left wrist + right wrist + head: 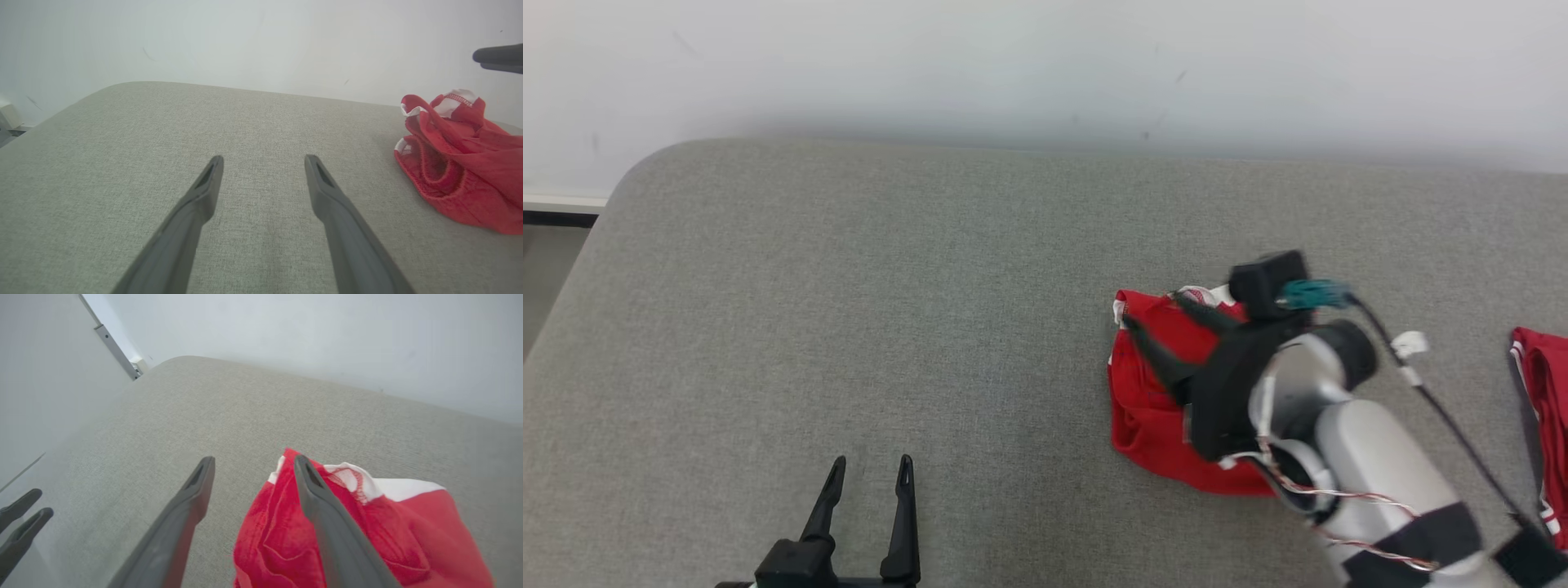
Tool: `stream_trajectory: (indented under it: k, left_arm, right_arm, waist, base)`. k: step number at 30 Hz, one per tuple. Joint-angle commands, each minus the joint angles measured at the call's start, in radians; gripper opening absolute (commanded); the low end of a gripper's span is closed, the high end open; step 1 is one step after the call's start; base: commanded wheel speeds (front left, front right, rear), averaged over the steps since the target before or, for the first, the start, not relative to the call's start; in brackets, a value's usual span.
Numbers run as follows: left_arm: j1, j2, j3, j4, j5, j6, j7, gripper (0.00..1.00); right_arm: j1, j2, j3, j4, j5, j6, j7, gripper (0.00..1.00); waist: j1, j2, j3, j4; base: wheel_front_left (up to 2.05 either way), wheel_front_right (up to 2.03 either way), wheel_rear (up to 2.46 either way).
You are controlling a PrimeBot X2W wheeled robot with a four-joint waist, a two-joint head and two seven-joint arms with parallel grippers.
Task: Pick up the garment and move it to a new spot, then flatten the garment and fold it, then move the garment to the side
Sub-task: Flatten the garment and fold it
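Two grippers: the left gripper (872,469) and the right gripper (1152,310) both have their fingers spread apart, and neither is clamped on anything.
Left side: the left gripper (264,161) sits low over bare fabric at the near edge of the grey padded surface (849,286), well apart from the garment (1152,425). Nothing lies between its fingers.
Right side: the right gripper (254,460) hangs over the garment's left part. In the right wrist view one finger crosses the red cloth and the other crosses bare surface. From the left wrist view its dark finger shows above the cloth, clear of it.
Garment: the garment (470,183) lies loose on the padded surface, right of centre in the head view, near the right arm.
Garment's look: red, crumpled into a heap with folds standing up, and with white trim at the far edge (278,539).
Second cloth: another red cloth (1547,392) with white edging lies at the right border of the head view, apart from the garment.
Cable: a dark cable (1445,416) runs along the right arm.
Background: a plain white wall (1013,65) stands behind the surface.
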Motion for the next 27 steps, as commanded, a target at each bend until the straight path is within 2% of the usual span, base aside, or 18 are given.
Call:
stream_trajectory:
  k: [1, 7, 11, 16, 27]
  left_arm:
    - [-0.003, -0.002, 0.0, -0.001, -0.004, 0.005, -0.003, 1.0]
    - [-0.009, -0.001, -0.005, -0.003, -0.006, 0.005, -0.003, 1.0]
    - [-0.015, -0.001, -0.006, -0.003, -0.006, 0.004, -0.003, 1.0]
    - [-0.025, -0.001, -0.005, -0.002, -0.004, 0.002, -0.003, 1.0]
    - [-0.034, -0.001, -0.007, 0.004, 0.0, -0.005, -0.003, 1.0]
  right_arm:
    - [0.028, -0.029, -0.031, -0.022, -0.021, -0.002, -0.002, 1.0]
    - [0.125, -0.079, -0.161, -0.1, -0.169, -0.002, 0.033, 1.0]
    - [0.19, -0.056, -0.195, -0.153, -0.251, -0.002, 0.036, 1.0]
    - [0.247, -0.011, -0.195, -0.191, -0.308, -0.002, 0.02, 1.0]
    - [0.218, 0.018, -0.143, -0.132, -0.363, -0.002, -0.012, 1.0]
  waist:
    - [0.0, 0.0, -0.003, -0.005]
    - [0.0, 0.0, 0.003, -0.016]
    - [0.0, 0.0, 0.013, -0.018]
    - [0.0, 0.0, 0.021, -0.02]
    - [0.0, 0.0, 0.032, -0.014]
  base:
    - [0.0, 0.0, 0.0]
    - [0.0, 0.0, 0.0]
    - [0.0, 0.0, 0.0]
    - [0.0, 0.0, 0.0]
    - [0.0, 0.0, 0.0]
